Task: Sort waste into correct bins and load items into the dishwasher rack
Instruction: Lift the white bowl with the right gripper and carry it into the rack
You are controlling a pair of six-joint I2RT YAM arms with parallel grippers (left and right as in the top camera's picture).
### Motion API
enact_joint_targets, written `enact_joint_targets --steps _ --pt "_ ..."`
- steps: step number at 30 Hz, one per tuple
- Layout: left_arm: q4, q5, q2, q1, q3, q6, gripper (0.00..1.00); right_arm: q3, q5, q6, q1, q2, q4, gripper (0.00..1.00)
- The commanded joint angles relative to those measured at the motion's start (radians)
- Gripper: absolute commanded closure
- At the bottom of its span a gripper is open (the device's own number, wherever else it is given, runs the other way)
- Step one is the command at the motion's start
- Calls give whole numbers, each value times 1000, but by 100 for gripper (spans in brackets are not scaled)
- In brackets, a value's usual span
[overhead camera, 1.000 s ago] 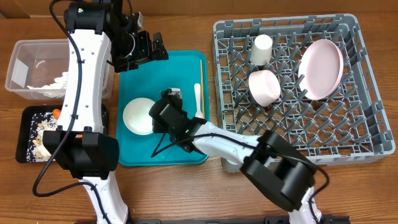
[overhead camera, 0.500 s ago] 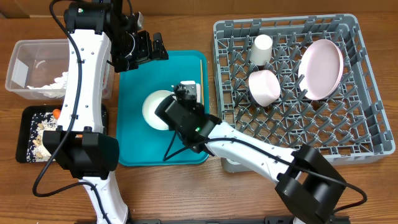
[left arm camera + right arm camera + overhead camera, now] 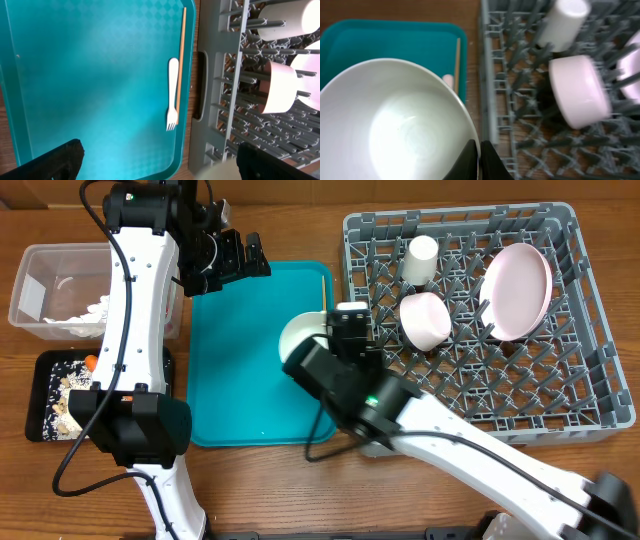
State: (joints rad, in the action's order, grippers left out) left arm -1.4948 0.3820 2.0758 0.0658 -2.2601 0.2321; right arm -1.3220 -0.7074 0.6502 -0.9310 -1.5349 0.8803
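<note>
Your right arm reaches in from the near edge and slants far-left, with its wrist over the gap between the teal tray and the dishwasher rack. Your right gripper is pinched tight on the right rim of a white bowl. The bowl hangs over the tray's right edge, just beside the rack's left wall. It is round, plain and glossy, its hollow faces up, and nothing is inside it.

Your left arm rises along the left side and bends right. Your left gripper hovers over the tray's far-left corner with its jaws spread wide and holding nothing.

A white plastic fork and a wooden chopstick lie side by side along the tray's right edge. In the rack, a pink bowl rests on its side, with a white cup farther back and a pink plate to the right, propped on edge.
</note>
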Motion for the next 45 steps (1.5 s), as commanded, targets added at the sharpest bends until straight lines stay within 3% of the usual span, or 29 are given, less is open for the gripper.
enact_joint_targets --steps 1,12,19,24,30,45 --pt "3 0 -32 6 -22 -8 0 -9 -96 -1 32 109 127 96" --pt "3 0 -32 6 -22 -8 0 -6 -189 4 373 240 503 96" --pt "3 0 -32 6 -22 -8 0 -6 -236 201 551 157 661 96" --pt "3 0 -32 6 -22 -8 0 -6 -320 490 565 67 814 96" --pt "3 0 -32 6 -22 -8 0 47 -358 642 564 42 814 96" --pt "3 0 -32 6 -22 -8 0 115 -370 602 550 33 751 96"
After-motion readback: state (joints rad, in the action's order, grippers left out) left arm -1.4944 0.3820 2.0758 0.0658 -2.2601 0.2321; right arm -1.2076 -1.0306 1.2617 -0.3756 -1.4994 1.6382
